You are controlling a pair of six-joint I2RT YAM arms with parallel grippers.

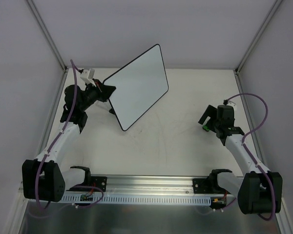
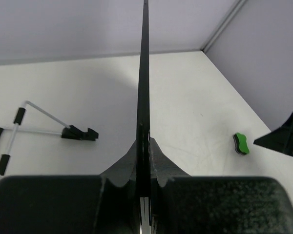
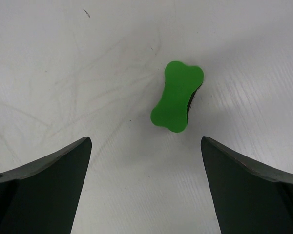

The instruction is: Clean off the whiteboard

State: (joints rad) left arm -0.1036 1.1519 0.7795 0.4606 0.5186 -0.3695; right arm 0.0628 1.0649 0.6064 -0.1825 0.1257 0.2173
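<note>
The whiteboard [image 1: 139, 87] is white with a thin black rim and is lifted and tilted above the table; its face shows no writing. My left gripper [image 1: 106, 91] is shut on its left edge. In the left wrist view the board [image 2: 144, 73] stands edge-on between the closed left gripper [image 2: 145, 163]. A green bone-shaped eraser [image 3: 177, 96] lies flat on the table. My right gripper [image 3: 146, 141] is open and empty just short of it, apart from it. The eraser also shows in the top view [image 1: 204, 128] under the right gripper [image 1: 206, 122] and in the left wrist view [image 2: 241, 144].
A white wire stand [image 2: 19, 129] with a black foot [image 2: 78, 132] lies on the table to the left of the board. Grey walls with metal posts enclose the white tabletop [image 1: 185, 146] at back and sides. A metal rail [image 1: 151, 187] runs along the near edge.
</note>
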